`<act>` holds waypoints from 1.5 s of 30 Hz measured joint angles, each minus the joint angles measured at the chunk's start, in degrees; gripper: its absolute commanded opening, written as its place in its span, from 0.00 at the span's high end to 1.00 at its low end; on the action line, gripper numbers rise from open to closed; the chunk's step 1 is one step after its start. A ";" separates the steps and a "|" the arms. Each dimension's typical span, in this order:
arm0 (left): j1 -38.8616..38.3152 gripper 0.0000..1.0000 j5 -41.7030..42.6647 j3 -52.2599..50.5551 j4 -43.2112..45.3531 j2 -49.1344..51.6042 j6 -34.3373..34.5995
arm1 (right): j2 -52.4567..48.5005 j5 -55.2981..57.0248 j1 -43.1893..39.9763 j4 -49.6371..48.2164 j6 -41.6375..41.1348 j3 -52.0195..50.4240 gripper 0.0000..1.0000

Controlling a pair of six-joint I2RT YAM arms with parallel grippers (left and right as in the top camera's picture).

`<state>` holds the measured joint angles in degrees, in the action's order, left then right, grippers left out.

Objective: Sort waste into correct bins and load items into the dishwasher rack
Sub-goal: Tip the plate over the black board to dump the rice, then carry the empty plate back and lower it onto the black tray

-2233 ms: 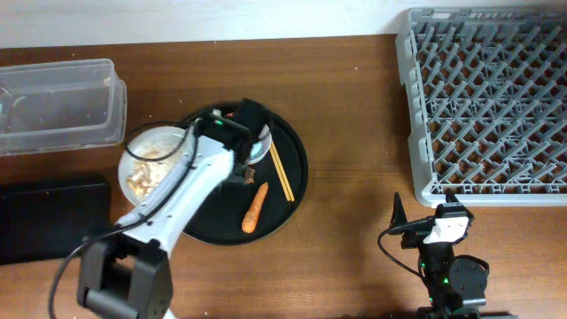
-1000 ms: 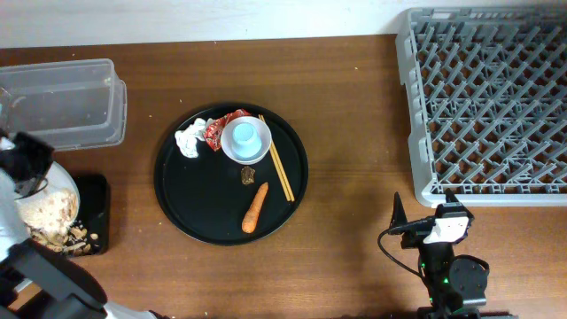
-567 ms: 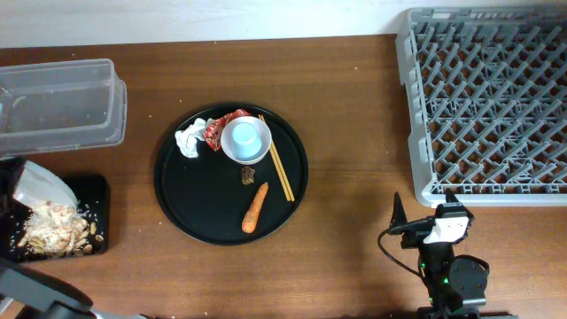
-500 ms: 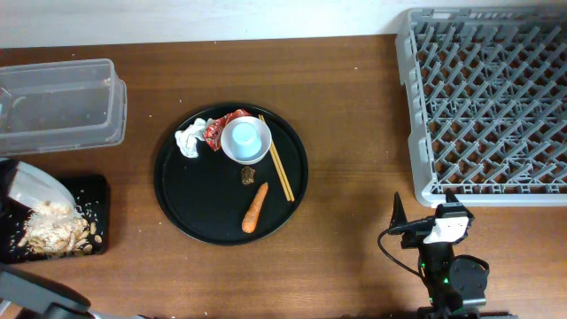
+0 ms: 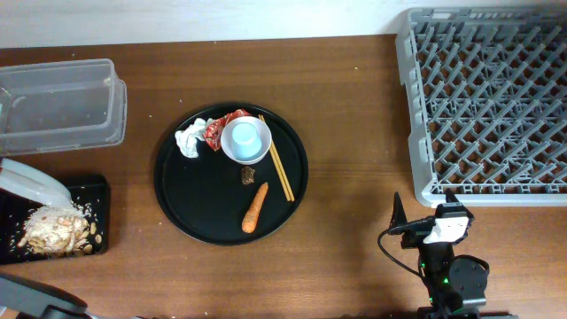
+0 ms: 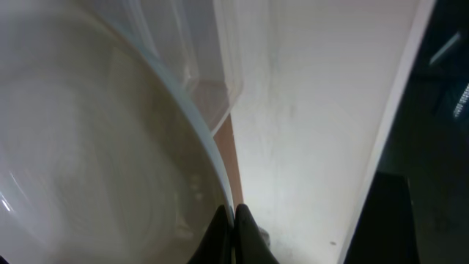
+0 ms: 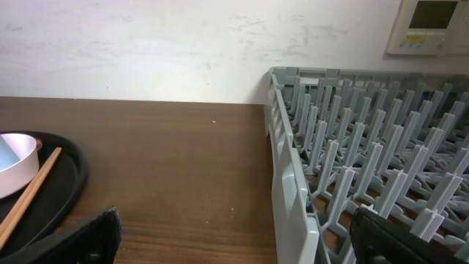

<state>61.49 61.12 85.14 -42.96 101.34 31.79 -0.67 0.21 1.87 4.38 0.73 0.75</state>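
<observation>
My left gripper [image 6: 234, 214] is shut on the rim of the white plate [image 5: 31, 181], which is tipped steeply over the black bin [image 5: 89, 190] at the far left. Pale food scraps [image 5: 51, 232] lie in that bin. On the round black tray [image 5: 199, 213] sit the white tissue [image 5: 189, 140], the red wrapper [image 5: 217, 130], the light-blue cup [image 5: 245, 139], the chopsticks [image 5: 281, 168], a dark brown bit [image 5: 249, 175] and the carrot [image 5: 255, 206]. My right gripper [image 7: 238, 242] stands open and empty near the front edge, beside the dishwasher rack [image 5: 487, 102].
The clear tub [image 5: 55, 103] stands behind the black bin at the back left. Bare wood lies between the tray and the rack. In the right wrist view the rack's wall [image 7: 287, 176] rises just right of centre, with the tray's edge [image 7: 73, 176] at the left.
The left gripper carried the plate from the round tray to the black bin and tipped it steeper. The scraps slid off into the bin. The right arm stayed still.
</observation>
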 measured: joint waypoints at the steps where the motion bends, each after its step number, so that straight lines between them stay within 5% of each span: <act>1: -0.02 0.99 -0.07 0.00 0.81 0.00 0.26 | 0.00 -0.02 0.00 0.00 -0.04 0.00 0.02; 13: 0.09 0.99 -1.05 0.37 -6.49 -0.15 -3.69 | 0.00 0.00 0.00 0.00 -0.04 0.00 0.02; 21: -2.67 0.99 5.38 0.37 -6.36 -3.61 -4.81 | -0.02 -0.02 0.00 0.00 -0.02 0.00 0.02; 24: -9.49 0.99 0.02 0.50 -14.12 -12.15 -7.82 | 0.00 0.00 0.00 0.00 0.00 0.00 0.02; 28: -25.86 0.99 -20.98 0.74 -20.26 -22.32 -10.16 | 0.00 0.00 0.00 -0.02 -0.04 0.00 0.01; 35: -60.24 0.99 -50.53 -0.76 -19.63 -16.46 -11.23 | 0.00 0.00 0.00 0.00 -0.04 -0.02 0.02; 39: -69.99 0.98 -56.19 -1.31 -17.84 -5.90 -11.23 | 0.04 0.00 0.00 0.00 0.02 -0.02 0.02; 45: -73.77 0.98 -58.49 -1.53 -15.93 4.98 -11.23 | 0.04 0.00 0.00 0.00 -0.04 -0.02 0.02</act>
<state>-12.27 2.63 83.61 -58.89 106.32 20.56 -0.62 0.21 1.87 4.38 0.69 0.73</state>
